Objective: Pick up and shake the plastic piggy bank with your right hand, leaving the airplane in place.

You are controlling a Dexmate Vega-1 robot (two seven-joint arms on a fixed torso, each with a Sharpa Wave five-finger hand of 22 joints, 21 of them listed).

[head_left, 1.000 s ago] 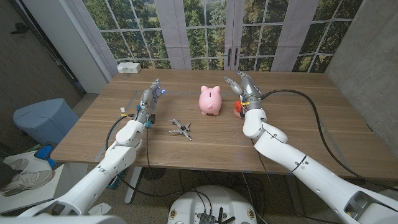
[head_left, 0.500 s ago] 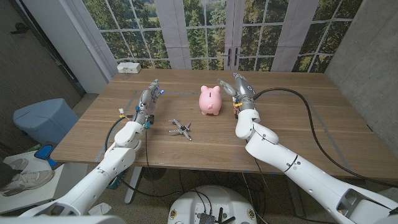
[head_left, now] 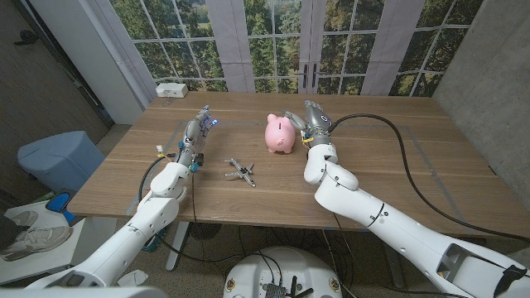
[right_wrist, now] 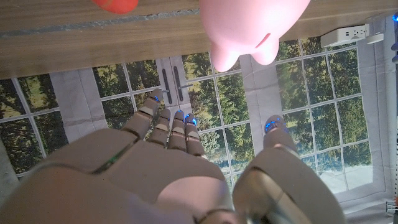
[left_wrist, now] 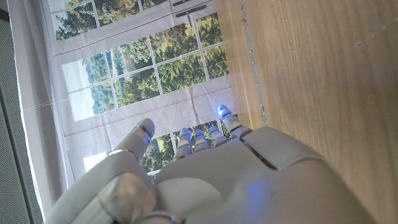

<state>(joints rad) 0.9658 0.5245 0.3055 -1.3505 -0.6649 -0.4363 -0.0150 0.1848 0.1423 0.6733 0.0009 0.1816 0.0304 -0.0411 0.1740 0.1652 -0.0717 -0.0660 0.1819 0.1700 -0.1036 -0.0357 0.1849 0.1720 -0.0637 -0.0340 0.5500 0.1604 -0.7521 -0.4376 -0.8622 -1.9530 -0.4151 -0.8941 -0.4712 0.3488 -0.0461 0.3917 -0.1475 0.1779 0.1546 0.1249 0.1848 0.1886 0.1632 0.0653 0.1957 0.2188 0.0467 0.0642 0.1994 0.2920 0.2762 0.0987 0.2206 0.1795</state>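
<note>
The pink piggy bank (head_left: 280, 133) stands upright at the table's middle, tail facing me. My right hand (head_left: 308, 121) is raised just to its right, fingers spread and holding nothing, with a fingertip close to the pig's ear. In the right wrist view the piggy bank (right_wrist: 252, 23) sits beyond the open right hand (right_wrist: 180, 168). The small grey airplane (head_left: 240, 171) lies on the table in front of and left of the pig. My left hand (head_left: 195, 136) stands upright at the table's left, open and apart from both objects; the left wrist view shows the left hand (left_wrist: 205, 174) with fingers extended over bare wood.
An orange-red object (head_left: 315, 146) lies behind my right wrist, also seen as the orange-red object (right_wrist: 115, 5) in the right wrist view. A white power strip (head_left: 171, 88) sits at the far left corner of the wooden table (head_left: 397, 165). A black cable (head_left: 414, 157) trails along the right arm.
My right hand has moved left, from beside the orange-red object to right next to the piggy bank. The left hand, pig and airplane have stayed put.
</note>
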